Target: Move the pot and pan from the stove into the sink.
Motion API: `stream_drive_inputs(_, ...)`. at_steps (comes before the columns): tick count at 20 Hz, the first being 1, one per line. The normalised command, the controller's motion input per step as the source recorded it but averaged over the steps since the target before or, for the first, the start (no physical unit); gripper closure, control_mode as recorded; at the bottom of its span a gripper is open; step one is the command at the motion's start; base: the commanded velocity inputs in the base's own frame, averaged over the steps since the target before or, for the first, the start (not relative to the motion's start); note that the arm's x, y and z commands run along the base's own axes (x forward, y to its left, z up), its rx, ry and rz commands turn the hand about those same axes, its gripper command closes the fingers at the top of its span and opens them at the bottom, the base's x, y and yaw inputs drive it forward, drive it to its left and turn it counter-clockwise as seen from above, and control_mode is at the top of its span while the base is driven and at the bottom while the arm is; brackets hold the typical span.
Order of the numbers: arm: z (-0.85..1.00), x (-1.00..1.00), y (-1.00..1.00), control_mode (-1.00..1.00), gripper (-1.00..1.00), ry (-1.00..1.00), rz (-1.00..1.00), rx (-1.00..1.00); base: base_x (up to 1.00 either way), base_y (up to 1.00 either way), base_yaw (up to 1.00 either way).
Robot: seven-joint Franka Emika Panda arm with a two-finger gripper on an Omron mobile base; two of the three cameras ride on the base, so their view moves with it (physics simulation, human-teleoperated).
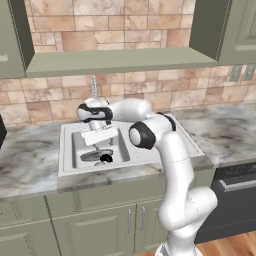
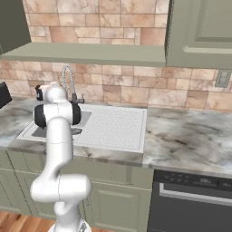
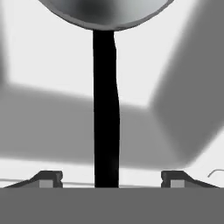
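Observation:
The pan (image 1: 96, 155), shiny steel with a long black handle (image 3: 106, 109), lies in the basin of the sink (image 1: 66, 150). In the hand view its round bowl (image 3: 105, 13) is at the top and the handle runs down between my fingertips (image 3: 48, 178). My gripper (image 3: 111, 177) is open, with clear gaps between both tips and the handle. From the left base camera the gripper (image 1: 101, 144) hangs just above the pan inside the basin. The pot and the stove are out of view.
A curved chrome faucet (image 1: 94, 87) rises behind the basin. The sink's ribbed drainboard (image 2: 115, 124) lies to the right, then marbled counter (image 2: 190, 140). A dark appliance front (image 2: 195, 199) sits below the counter at right. A black object (image 2: 3, 95) stands at the far left.

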Motion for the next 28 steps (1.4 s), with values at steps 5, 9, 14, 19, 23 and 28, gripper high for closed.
stream_drive_inputs(5,0.92,-0.38,-0.07,-1.00,-1.00,0.02,0.00,0.00,0.00,0.00,0.00)
stream_drive_inputs(9,0.52,-0.90,-0.24,-1.00,-1.00,0.02,0.00,0.00,0.00,0.00,0.00)
stream_drive_inputs(14,0.22,-1.00,-0.35,-1.00,-1.00,0.02,0.00,0.00,0.00,0.00,0.00)
stream_drive_inputs(19,0.18,-1.00,-0.44,-1.00,-1.00,0.00,0.00,0.00,0.00,0.00,0.00)
stream_drive_inputs(23,0.33,-1.00,-0.52,-1.00,-1.00,-0.11,0.00,0.00,0.00,0.00,0.00)
stream_drive_inputs(28,0.40,-0.87,-0.41,-1.00,-1.00,-0.32,0.00,0.00,0.00,0.00,0.00)
